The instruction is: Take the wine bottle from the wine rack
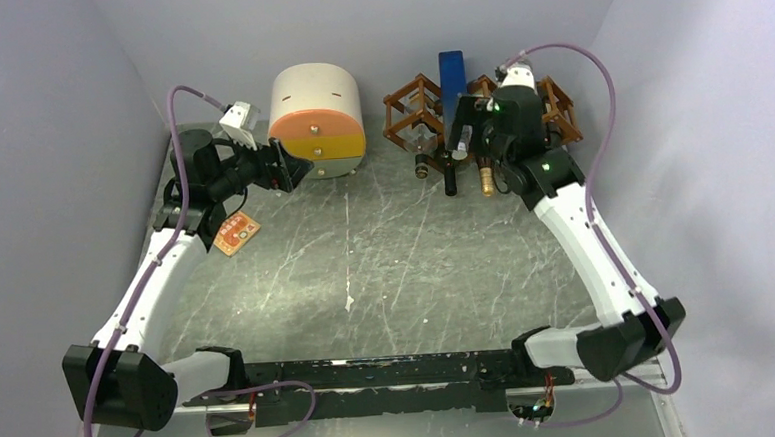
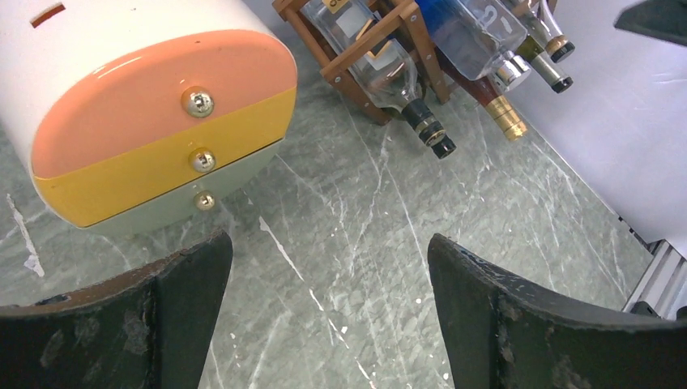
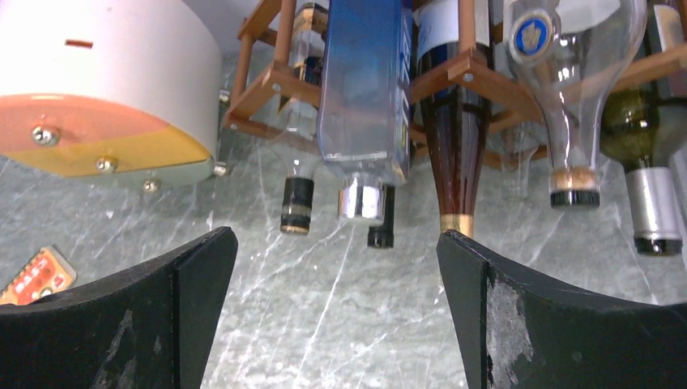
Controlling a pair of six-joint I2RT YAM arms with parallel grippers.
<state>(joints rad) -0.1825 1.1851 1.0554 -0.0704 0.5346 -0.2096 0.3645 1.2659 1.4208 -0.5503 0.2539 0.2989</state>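
Note:
The reddish-brown lattice wine rack (image 1: 410,117) stands at the back right, with several bottles lying in it, necks toward me. In the right wrist view the rack (image 3: 271,85) holds a blue square bottle (image 3: 364,89), a dark brown bottle with a gold cap (image 3: 456,146), a clear bottle (image 3: 567,81) and a green bottle with a silver cap (image 3: 648,162). My right gripper (image 3: 336,275) is open and empty, just in front of the necks, touching none. In the top view it (image 1: 468,144) hovers at the rack's front. My left gripper (image 2: 328,284) is open and empty, over bare table.
A cream-and-orange rounded drawer box (image 1: 316,117) stands left of the rack, and my left gripper (image 1: 296,168) is close to its front. An orange card (image 1: 236,232) lies under the left arm. Grey walls close in the back and sides. A black rail (image 1: 392,373) runs along the near edge.

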